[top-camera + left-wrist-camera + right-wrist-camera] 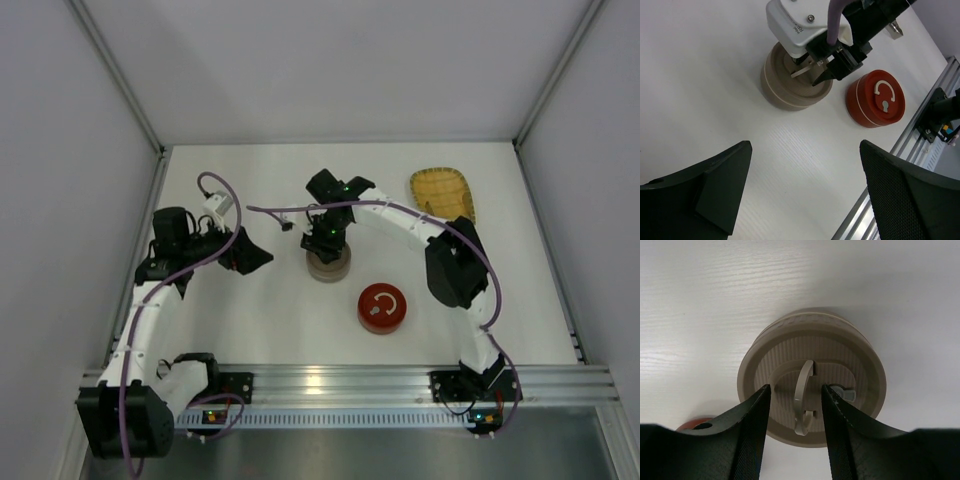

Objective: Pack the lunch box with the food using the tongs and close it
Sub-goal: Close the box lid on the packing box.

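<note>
White desk (260, 320) inside a white-walled cell. Beige round tin (328, 270), lid on, sits mid-frame in the top view. Right tool (795, 389) hangs straight over it, fingers parted either side of the lid's upright loop handle (805, 371), small gaps both sides, gripping nothing. Red round tin (381, 308), lidded, lower right of the beige one, apart from it. Left tool (805, 150) at frame left, spread wide, empty, above desk. Yellow woven tray (442, 192) upper right.
</note>
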Tool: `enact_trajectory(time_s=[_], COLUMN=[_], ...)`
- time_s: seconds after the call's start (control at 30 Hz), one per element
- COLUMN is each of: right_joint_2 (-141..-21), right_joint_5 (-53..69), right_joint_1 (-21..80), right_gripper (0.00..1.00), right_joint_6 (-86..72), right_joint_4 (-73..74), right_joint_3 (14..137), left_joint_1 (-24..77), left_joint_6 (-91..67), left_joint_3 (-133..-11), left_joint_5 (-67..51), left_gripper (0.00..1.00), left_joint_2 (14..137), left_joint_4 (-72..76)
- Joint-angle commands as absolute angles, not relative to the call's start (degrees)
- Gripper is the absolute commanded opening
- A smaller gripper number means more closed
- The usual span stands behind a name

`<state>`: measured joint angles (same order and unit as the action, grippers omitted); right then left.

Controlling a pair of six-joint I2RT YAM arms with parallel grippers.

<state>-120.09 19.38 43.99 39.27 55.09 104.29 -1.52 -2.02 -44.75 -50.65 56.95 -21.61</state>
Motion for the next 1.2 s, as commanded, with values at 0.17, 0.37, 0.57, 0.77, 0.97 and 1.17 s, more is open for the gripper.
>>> enact_trajectory(time_s=[0.17, 0.37, 0.57, 0.77, 0.97, 1.17], right_joint_2=[-119.45, -116.2, -110.05, -102.75, -95.2, -82.46], right_joint_5=[20.39, 21.53, 26.71, 29.09, 35.68, 38.58], right_joint_1=[42.8, 41.31, 39.38, 35.96, 24.01, 10.65], right_gripper=[0.48, 0.99, 0.99, 0.99, 0.99, 0.99], right_joint_6=[38.41, 37.09, 33.05, 27.87, 19.78, 18.72], right_joint_4=[54.05, 53.18, 50.63, 43.52, 40.69, 40.6], right_joint_3=[106.87, 108.37, 108.9, 106.09, 100.13, 84.77], left_joint_1=[-1.85, -1.85, -1.85, -1.5, 10.08, 24.68], left_joint_6=[10.53, 16.95, 27.24, 26.38, 38.77, 35.77], left_joint_3=[-44.39, -44.03, -47.9, -49.66, -65.46, -77.48], left_joint_5=[-56.42, -57.31, -59.5, -57.93, -45.59, -27.09], left_gripper=[0.92, 0.91, 0.91, 0.89, 0.81, 0.77], left_joint_2=[54.84, 53.17, 56.16, 58.09, 73.53, 86.27], left_joint_4=[-27.59, -29.18, -39.54, -34.31, -44.29, -40.95])
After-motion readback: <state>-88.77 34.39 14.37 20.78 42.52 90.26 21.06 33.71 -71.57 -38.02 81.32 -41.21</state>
